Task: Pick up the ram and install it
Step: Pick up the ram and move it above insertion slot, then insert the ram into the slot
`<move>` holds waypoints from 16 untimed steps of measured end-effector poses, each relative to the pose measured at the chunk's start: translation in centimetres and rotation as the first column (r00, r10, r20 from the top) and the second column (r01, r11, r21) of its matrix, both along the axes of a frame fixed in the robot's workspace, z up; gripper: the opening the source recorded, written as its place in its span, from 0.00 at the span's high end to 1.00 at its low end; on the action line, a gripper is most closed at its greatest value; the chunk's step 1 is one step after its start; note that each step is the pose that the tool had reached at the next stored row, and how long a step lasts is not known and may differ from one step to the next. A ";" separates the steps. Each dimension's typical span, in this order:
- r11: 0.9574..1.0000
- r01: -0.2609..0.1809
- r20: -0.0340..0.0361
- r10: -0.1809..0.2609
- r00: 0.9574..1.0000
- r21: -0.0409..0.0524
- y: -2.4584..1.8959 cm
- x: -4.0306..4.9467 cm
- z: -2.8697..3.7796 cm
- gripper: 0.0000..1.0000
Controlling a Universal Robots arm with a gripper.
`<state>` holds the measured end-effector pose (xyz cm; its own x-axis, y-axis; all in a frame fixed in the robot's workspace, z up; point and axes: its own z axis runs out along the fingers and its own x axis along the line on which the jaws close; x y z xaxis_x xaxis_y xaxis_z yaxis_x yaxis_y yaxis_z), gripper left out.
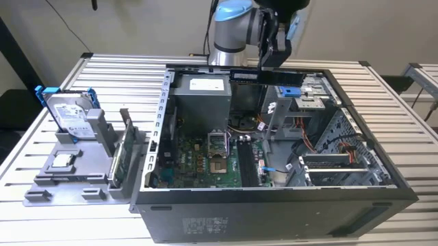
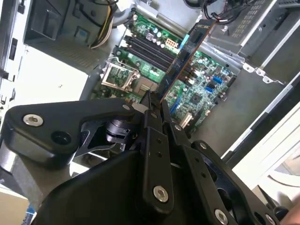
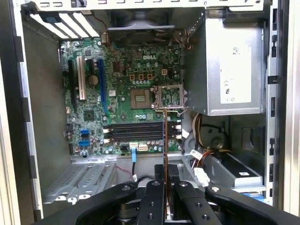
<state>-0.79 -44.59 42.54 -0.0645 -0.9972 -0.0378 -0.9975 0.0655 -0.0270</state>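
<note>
**Desk:** One ram (image 1: 267, 77) in the air over an open case (image 1: 274, 215). Who has it?

**Photographer:** The gripper (image 1: 272, 64). Its fingers pinch the stick by its upper edge and hold it level, high over the far side of the case, touching nothing below.

**Desk:** Which step is this?

**Photographer:** By the look of it, the pick-up is done and the install is not yet begun. The slots (image 3: 140, 131) on the motherboard (image 1: 205, 164) look empty. They sit low on the case floor, well apart from the ram.

**Desk:** How does the stick lie against them?

**Photographer:** Crosswise. It runs from the exterior view's left to its right, while the slots run near to far. In the first wrist view it shows edge-on, a thin line crossing the slots' end.

**Desk:** What would seating it call for?

**Photographer:** My reading is a quarter turn to bring it along one slot, with the contact edge down and square over the groove. Then a straight press. Cables (image 1: 329, 148) crowd the right side, so room looks tight.

**Desk:** Anything else in shot?

**Photographer:** A hard drive (image 1: 72, 115) and a green card (image 1: 120, 156) stand in a grey tray (image 1: 41, 179) on the exterior view's left, beside the case.
</note>
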 end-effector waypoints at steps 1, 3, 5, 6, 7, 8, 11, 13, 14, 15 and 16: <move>1.000 -0.003 0.000 0.003 1.000 0.000 0.09 0.02 -0.01 0.86; 1.000 -0.009 0.000 0.009 1.000 0.000 0.18 0.06 -0.03 0.86; 1.000 -0.012 0.000 0.012 1.000 0.000 0.18 0.09 -0.03 0.86; 1.000 -0.012 0.000 0.012 1.000 0.000 0.18 0.12 -0.04 0.86; 1.000 -0.011 0.000 0.011 1.000 0.000 0.18 0.12 -0.04 0.86; 1.000 -0.010 0.000 0.010 1.000 0.000 0.18 0.12 -0.04 0.86; 1.000 -0.009 0.000 0.009 1.000 0.000 0.18 0.13 -0.04 0.86; 1.000 -0.009 0.000 0.009 1.000 0.000 0.18 0.13 -0.04 0.86; 1.000 -0.009 0.000 0.009 1.000 0.000 0.18 0.13 -0.04 0.86; 1.000 -0.009 0.000 0.009 1.000 0.000 0.18 0.13 -0.04 0.86; 1.000 -0.009 0.000 0.009 1.000 0.000 0.18 0.13 -0.04 0.86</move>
